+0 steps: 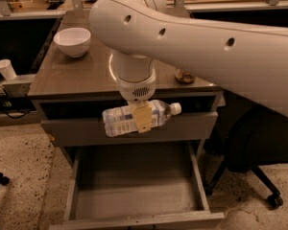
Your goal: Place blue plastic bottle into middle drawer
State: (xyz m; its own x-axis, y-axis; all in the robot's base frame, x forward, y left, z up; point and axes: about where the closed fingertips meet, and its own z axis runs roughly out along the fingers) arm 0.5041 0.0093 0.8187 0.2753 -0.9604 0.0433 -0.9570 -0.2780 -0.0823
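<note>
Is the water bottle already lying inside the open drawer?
No, the claw holds the bottle sideways in the air above the open drawer.

A white bowl (72,41) stands on the left rear part of the brown table (81,75). Near the table's right edge a can (185,75) shows only in part. Below the tabletop runs a closed grey drawer front (72,129), and the tool (143,120) hangs just in front of it. To the left, on a lower surface, stands a white cup (6,69) beside a grey box with black cables (12,89). A black office chair (259,147) stands right of the table on a speckled floor (19,152).
</note>
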